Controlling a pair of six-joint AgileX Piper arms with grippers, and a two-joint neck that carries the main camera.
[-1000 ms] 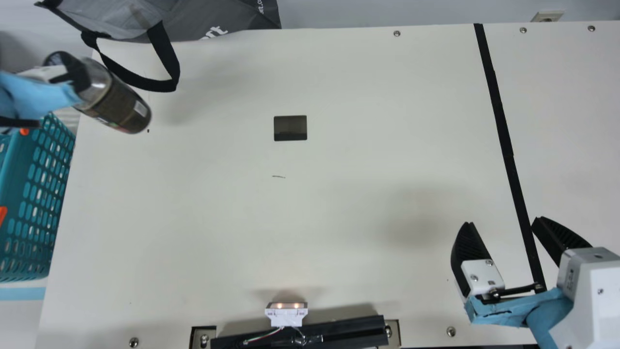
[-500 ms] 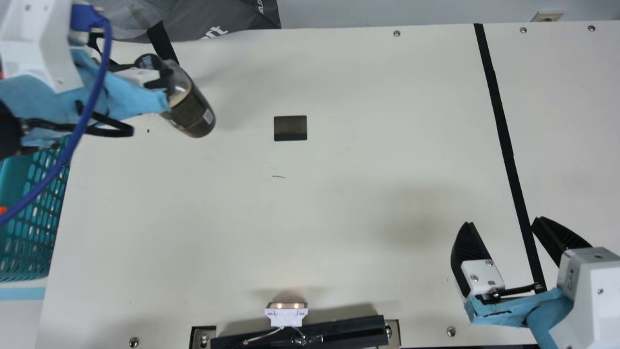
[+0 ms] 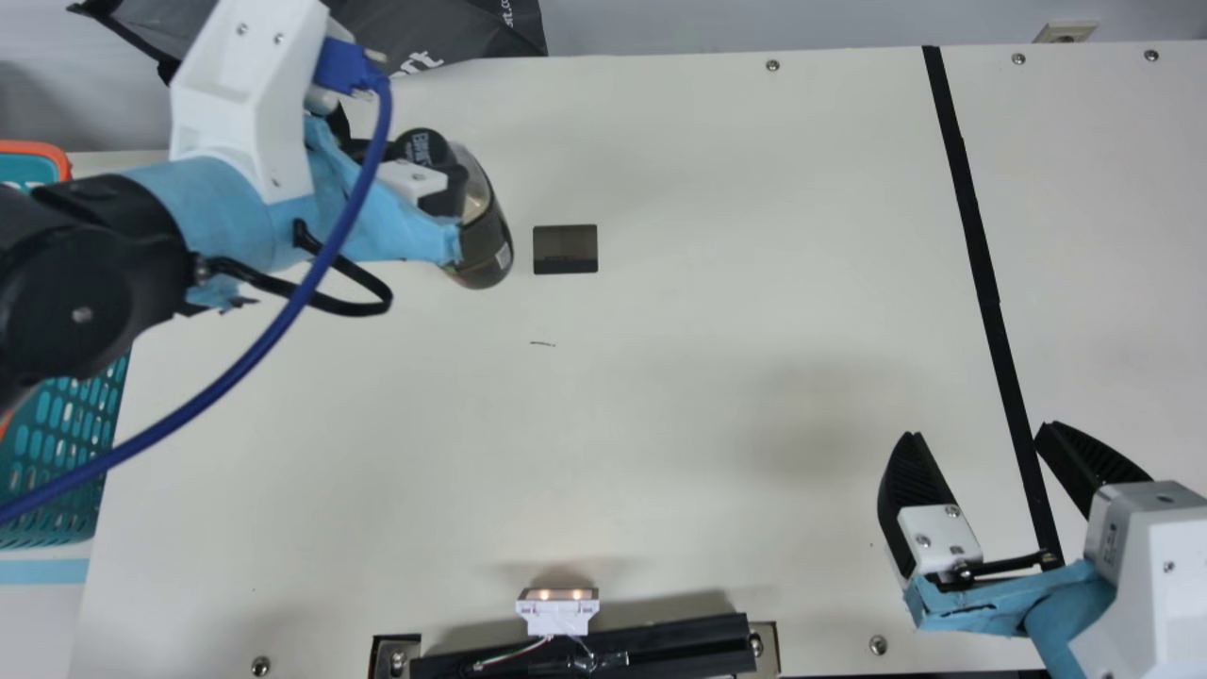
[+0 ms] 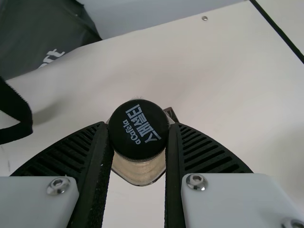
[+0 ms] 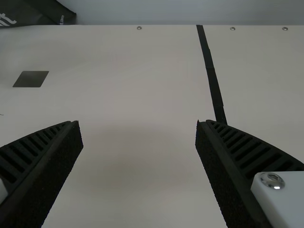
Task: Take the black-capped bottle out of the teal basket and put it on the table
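- While the left claw is clamped on the black-capped bottle up by the cap, the pair's out over the worktop, toward its far left corner
- can't tell if the bottle's base touches down, tbh
- right claw is spread wide apart, closer to the near edge
- teal basket sits along the left edge

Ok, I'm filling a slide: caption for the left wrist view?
Left tool gripping the black-capped bottle over the cream table, dark bag beyond.

main view high, facing down, wrist views nearer, slanted, all sharing black strip
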